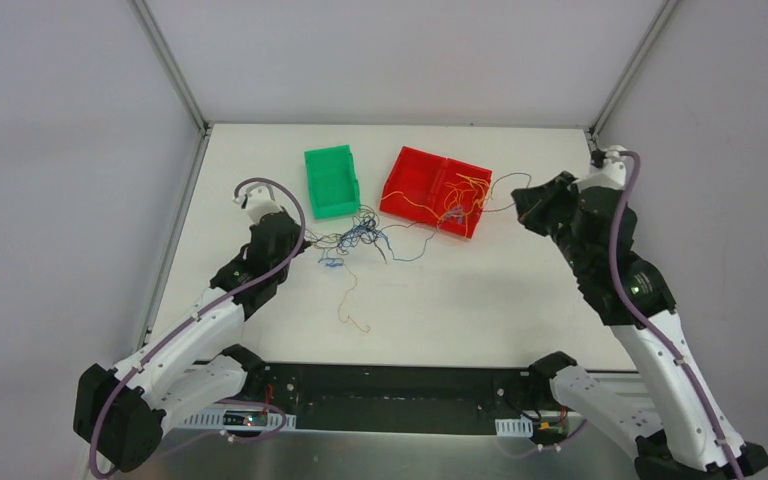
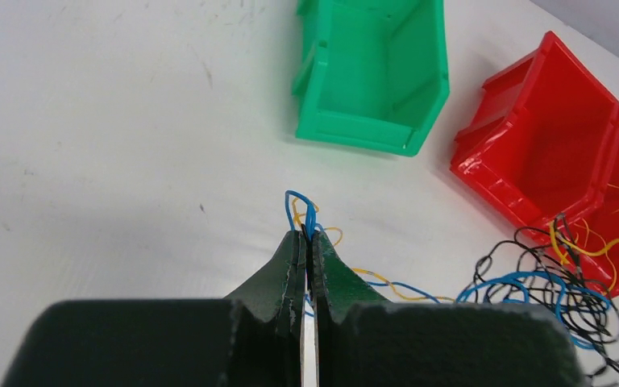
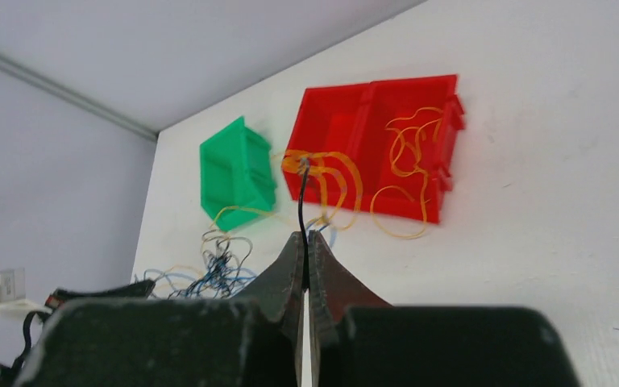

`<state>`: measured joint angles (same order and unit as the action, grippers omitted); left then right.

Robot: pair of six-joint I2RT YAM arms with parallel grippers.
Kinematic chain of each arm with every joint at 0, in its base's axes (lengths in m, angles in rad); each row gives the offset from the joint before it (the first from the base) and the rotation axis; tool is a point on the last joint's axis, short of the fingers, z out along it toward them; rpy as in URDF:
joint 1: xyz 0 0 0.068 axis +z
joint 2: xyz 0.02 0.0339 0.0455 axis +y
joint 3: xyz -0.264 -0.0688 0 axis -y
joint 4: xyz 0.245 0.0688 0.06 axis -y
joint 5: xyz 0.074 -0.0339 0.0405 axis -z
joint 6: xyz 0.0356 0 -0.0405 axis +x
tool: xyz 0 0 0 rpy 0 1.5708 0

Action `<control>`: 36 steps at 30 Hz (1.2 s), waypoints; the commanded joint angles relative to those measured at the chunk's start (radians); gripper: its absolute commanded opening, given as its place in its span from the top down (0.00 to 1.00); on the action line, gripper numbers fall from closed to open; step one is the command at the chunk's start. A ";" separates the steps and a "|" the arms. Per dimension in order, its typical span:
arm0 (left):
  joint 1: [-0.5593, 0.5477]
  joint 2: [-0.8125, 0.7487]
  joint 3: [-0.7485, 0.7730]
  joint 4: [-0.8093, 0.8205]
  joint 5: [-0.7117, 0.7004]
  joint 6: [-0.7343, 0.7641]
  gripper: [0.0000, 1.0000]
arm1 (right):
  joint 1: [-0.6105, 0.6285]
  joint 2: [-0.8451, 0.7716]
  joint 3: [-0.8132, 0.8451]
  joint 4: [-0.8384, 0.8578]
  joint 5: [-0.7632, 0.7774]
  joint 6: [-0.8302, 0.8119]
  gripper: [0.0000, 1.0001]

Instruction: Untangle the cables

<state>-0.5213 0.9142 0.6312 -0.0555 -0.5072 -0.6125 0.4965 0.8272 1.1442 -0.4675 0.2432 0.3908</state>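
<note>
No text, label, brand or number can be read in any of the three views. The green bin (image 1: 331,185), the red bin (image 1: 415,180) and the white table (image 1: 460,300) show only plain surfaces. A small white object (image 3: 12,284) at the left edge of the right wrist view is too blurred to read.

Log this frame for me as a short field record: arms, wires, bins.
Left fingers: shut on thin blue wire loop
Right fingers: shut on thin black wire, raised above table
Wire tangle: mixed blue, black, yellow-orange strands on white table
Green plastic bin: no wires inside
Red two-compartment plastic bin: yellow-orange wires draped inside
</note>
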 commanded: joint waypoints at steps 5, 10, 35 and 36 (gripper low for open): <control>0.044 -0.003 0.027 -0.090 -0.141 -0.085 1.00 | -0.159 -0.073 0.051 -0.170 0.275 0.007 1.00; 0.058 -0.056 -0.002 -0.137 -0.238 -0.166 1.00 | -0.224 -0.162 -0.022 -0.158 0.509 0.092 1.00; -0.126 0.177 0.046 0.480 0.856 0.253 0.01 | -0.233 0.006 -0.031 -0.006 -0.493 0.175 1.00; -0.147 0.204 0.057 0.499 0.901 0.265 0.02 | -0.221 0.014 -0.035 0.003 -0.496 0.186 1.00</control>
<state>-0.5919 1.0370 0.6476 0.2340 0.0803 -0.4786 0.2543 0.8188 1.0599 -0.5220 -0.1535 0.5022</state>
